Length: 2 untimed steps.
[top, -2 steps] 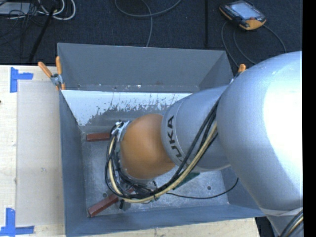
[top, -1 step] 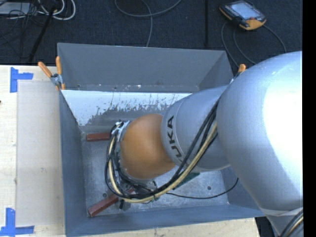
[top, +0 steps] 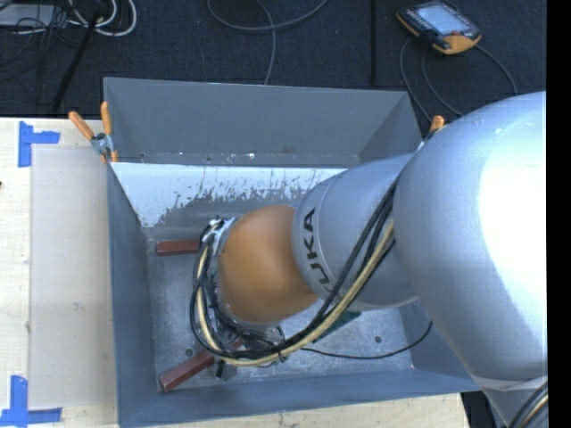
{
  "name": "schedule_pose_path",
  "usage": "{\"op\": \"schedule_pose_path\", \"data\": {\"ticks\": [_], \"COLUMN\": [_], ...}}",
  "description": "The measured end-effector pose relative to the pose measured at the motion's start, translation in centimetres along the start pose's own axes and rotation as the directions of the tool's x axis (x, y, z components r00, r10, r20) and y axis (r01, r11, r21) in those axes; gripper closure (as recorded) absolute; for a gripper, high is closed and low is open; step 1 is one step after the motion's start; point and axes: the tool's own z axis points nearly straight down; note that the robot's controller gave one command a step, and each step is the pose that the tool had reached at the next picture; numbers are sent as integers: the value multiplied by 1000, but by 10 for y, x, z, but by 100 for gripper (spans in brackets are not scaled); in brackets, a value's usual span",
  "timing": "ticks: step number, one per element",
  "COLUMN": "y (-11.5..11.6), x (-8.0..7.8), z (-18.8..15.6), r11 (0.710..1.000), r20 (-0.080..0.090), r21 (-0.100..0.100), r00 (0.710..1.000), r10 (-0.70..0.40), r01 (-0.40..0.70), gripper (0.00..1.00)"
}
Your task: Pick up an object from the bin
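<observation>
Arm by brown stick, near-left cnr

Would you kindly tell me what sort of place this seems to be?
Probably a robotics lab: a KUKA arm reaches into a grey metal bin, loose cables trail over dark floor, and an orange-edged handheld device lies beyond.

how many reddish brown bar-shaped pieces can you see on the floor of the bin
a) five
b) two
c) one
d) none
b: one back bar lies near the bin's left wall at the foot of the back slope, and a front bar lies tilted near the front-left corner.
</observation>
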Motion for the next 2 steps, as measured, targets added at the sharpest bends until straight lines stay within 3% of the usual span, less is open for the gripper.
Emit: {"op": "schedule_pose_path", "data": {"ticks": [2], "y": [1], "x": [1], "z": [-23], "r11": [1000], "r20": [-4], "r21": [0], "r00": [1000], "r10": [2], "r01": [-2], "gripper": [100]}}
